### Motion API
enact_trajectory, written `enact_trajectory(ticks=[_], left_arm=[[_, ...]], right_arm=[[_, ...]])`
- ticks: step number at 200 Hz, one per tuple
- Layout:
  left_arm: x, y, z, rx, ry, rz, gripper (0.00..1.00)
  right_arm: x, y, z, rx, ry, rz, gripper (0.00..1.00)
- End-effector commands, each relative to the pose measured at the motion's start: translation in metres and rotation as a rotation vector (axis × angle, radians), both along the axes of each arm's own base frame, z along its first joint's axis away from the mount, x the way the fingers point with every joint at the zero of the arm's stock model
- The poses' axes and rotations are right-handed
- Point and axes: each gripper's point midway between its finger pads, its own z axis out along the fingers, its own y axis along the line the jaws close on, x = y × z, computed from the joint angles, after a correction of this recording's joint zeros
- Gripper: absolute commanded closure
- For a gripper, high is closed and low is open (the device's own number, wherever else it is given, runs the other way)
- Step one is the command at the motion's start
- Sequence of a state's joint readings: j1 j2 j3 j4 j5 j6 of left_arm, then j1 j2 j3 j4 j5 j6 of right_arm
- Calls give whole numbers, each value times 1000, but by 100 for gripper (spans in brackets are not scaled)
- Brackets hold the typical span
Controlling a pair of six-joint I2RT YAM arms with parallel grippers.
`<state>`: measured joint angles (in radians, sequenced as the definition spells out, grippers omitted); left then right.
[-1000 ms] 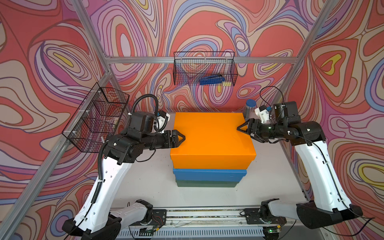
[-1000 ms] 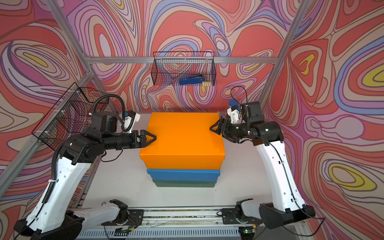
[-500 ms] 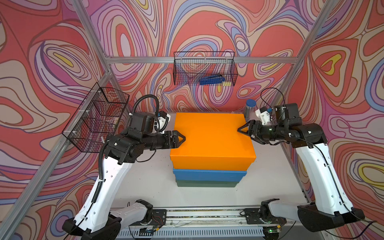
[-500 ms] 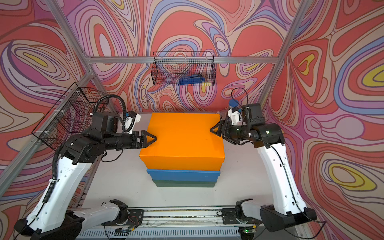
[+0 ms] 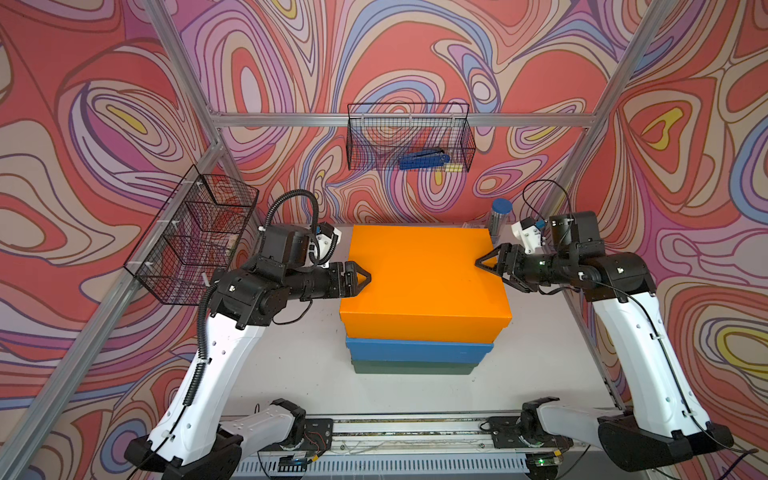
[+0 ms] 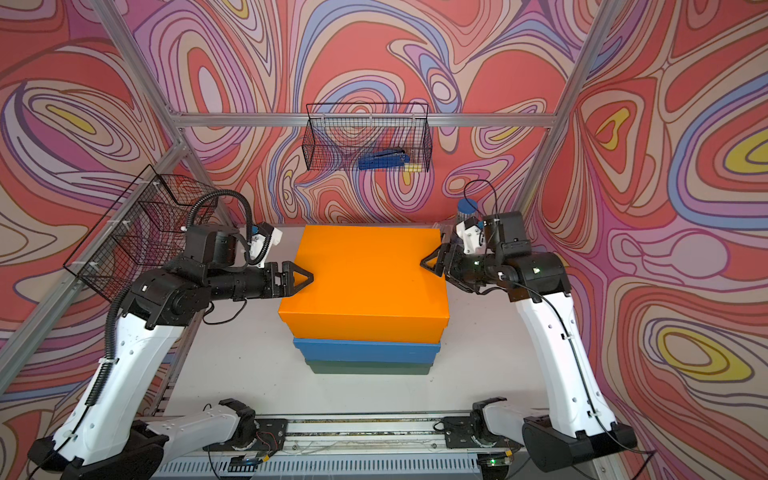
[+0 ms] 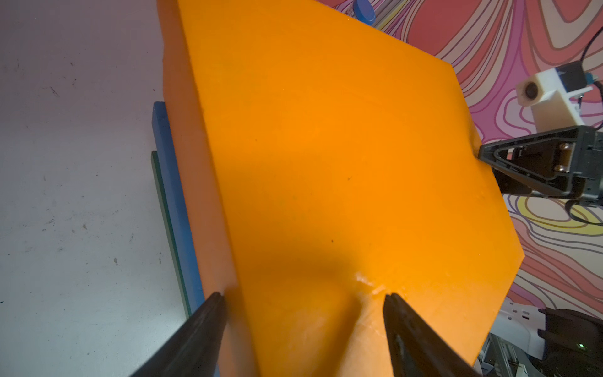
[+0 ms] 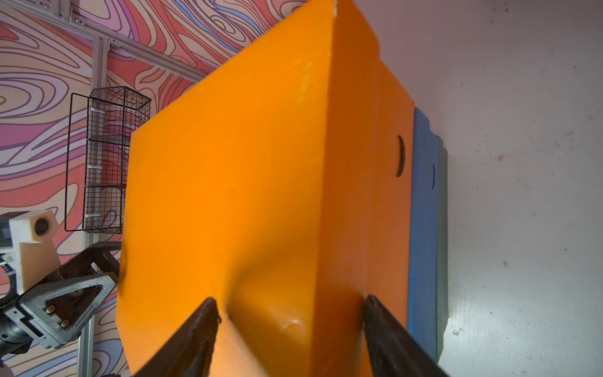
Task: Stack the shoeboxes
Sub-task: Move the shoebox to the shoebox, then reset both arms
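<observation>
Nearest: base rail (image 5: 415, 428) carrying both arm mounts, at the front edge of the pale surface (image 5: 299, 374)

Mid-surface: all three shoeboxes in one stack. The dark green shoebox (image 5: 411, 368) is at the bottom on the surface, the blue shoebox (image 5: 415, 349) is on it, and the orange shoebox (image 5: 419, 274) is on top. All lids are on, so the contents are hidden

The left arm (image 5: 220, 345) reaches in from its side. The left jaws are clenched on the orange lid's edge, one finger on top and one on the side wall. The right arm (image 5: 636, 332) comes in opposite, and the right jaws are clenched on the far edge of the same lid

Left wall: black wire side basket (image 5: 187, 249) with several compartments. What it holds cannot be told through the mesh

Behind the stack, by the right arm: an upright tube with a blue cap (image 5: 500, 214)

Back wall: hanging wire basket (image 5: 374, 137), with a blue tool (image 5: 424, 159) lying flat and a small yellow item (image 5: 454, 167) beside it

Wrist views only:
- Crumpled cardboard (image 7: 368, 284) where the left jaws bite.
- A dark finger hole (image 8: 400, 156) in the orange end wall, with a fainter one in the blue below.
- In the left wrist view, the blue and green edges stick out slightly past the orange side wall.

The back basket's contents show in both top views only
</observation>
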<state>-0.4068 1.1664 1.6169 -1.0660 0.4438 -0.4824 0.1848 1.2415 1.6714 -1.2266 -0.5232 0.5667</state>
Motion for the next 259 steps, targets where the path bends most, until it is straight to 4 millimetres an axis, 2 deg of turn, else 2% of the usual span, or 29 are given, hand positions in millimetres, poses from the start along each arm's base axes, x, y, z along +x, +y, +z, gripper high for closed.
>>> enact_trajectory(ticks=[1,21,45,73,122,150,179,201,215,226,238,259], left_arm=[[-6,-9,4,-23,-10,-48,21],[-6,-6,5,-15,-20,-37,18],[-3,0,8,2,-46,-5,7],[-1,9,16,34,-85,28,0],[4,24,21,68,-107,72,0],[9,31,23,95,-127,93,0],[26,46,29,112,-161,143,0],[47,62,30,99,-183,221,0],[65,77,30,68,-198,294,0],[78,92,26,86,-208,352,0],[87,109,17,175,-231,407,0],[94,128,-8,295,-262,456,0]], right_arm=[[-8,9,7,29,-13,47,26],[-7,8,8,17,-17,47,21],[-3,6,8,-9,-26,47,15],[2,5,7,-25,-29,46,9],[6,3,11,-49,-37,42,3],[10,-6,18,-92,-55,19,2],[28,-38,27,-109,-88,-56,2],[56,-68,33,-103,-131,-135,2],[78,-86,30,-94,-150,-178,2],[98,-102,20,-132,-173,-211,2],[119,-127,-3,-195,-173,-267,2],[147,-157,-42,-212,-168,-346,2]])
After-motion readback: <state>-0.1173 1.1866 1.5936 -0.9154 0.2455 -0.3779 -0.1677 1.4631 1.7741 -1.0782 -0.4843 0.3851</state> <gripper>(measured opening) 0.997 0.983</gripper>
